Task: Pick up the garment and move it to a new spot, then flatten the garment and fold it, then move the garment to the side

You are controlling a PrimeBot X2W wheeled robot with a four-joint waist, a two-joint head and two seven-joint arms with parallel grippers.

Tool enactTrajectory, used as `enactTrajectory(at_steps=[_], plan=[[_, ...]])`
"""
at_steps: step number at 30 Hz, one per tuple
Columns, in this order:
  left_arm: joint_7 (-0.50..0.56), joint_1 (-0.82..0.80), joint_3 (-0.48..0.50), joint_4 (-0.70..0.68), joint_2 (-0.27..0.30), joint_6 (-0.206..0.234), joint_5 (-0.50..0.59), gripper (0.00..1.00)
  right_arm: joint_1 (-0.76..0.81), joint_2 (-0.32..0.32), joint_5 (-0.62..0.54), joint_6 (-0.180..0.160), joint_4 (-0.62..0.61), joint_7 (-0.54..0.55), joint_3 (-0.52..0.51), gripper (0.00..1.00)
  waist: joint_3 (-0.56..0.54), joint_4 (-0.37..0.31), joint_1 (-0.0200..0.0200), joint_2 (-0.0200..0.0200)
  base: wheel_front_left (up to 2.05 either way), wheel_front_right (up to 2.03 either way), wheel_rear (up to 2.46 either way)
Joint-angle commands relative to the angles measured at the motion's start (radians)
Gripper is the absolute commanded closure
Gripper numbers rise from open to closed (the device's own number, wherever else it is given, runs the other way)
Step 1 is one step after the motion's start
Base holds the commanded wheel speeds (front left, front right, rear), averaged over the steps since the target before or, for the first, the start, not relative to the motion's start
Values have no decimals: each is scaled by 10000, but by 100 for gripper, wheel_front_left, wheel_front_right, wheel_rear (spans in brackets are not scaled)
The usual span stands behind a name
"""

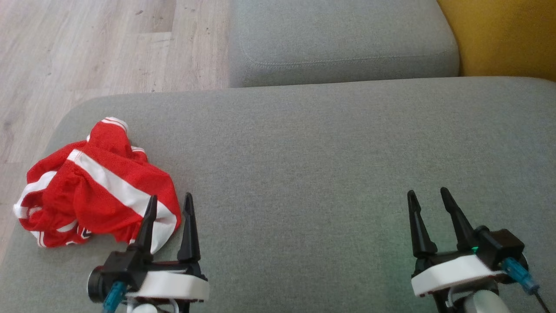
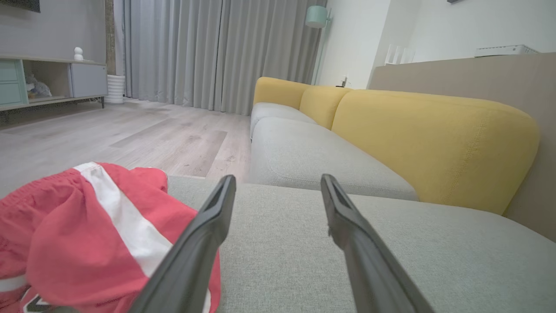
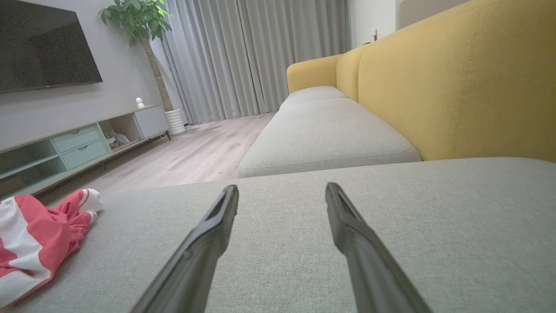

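Note:
The garment (image 1: pixel 93 187) is a crumpled heap of red cloth with white stripes, lying at the left end of the grey sofa cushion (image 1: pixel 304 174). My left gripper (image 1: pixel 170 201) hovers just to its right, open and empty, its left finger over the heap's near right edge. In the left wrist view the garment (image 2: pixel 87 234) bulges at the lower left beside my left gripper (image 2: pixel 278 182). Far to the right my right gripper (image 1: pixel 428 195) stands open over bare cushion. The right wrist view has the garment (image 3: pixel 34 234) at the far left, well away from my right gripper (image 3: pixel 282 191).
The wooden floor (image 1: pixel 87 52) lies beyond the cushion's left and far edges. A second grey seat cushion (image 1: pixel 343 43) adjoins at the back, with the yellow backrest (image 1: pixel 504 34) at the right. A TV console (image 3: pixel 78 143) stands across the room.

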Motion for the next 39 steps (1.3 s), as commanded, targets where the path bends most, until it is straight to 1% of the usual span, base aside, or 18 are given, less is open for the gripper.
enactTrajectory(at_steps=[1, 15, 30, 34, 39], plan=[[-151, -560, 225, -308, 54, 82, 343, 0, -181, -84, -344, -7, -296, -173, 138, 0, -12, -4, 0, 0, 0, 0, 0], [-538, -602, 32, -76, 60, 234, 1769, 0, -175, -94, -1886, -7, -166, -557, 98, 0, -74, -78, 0, 0, 0, 0, 0], [-550, -634, 51, 185, 60, 206, 1726, 0, -146, -95, -1803, -7, -108, -569, -4, 0, -189, -74, 0, 0, 0, 0, 0], [-550, -695, 85, 207, 60, 193, 1755, 0, -109, -95, -1779, -7, -140, -569, -6, 0, -123, 277, 0, 0, 0, 0, 0], [-550, -788, 365, 208, 60, 198, 1935, 0, -163, -95, -1707, -7, -162, -569, 38, 0, 79, 1144, 0, 0, 0, 0, 0]])
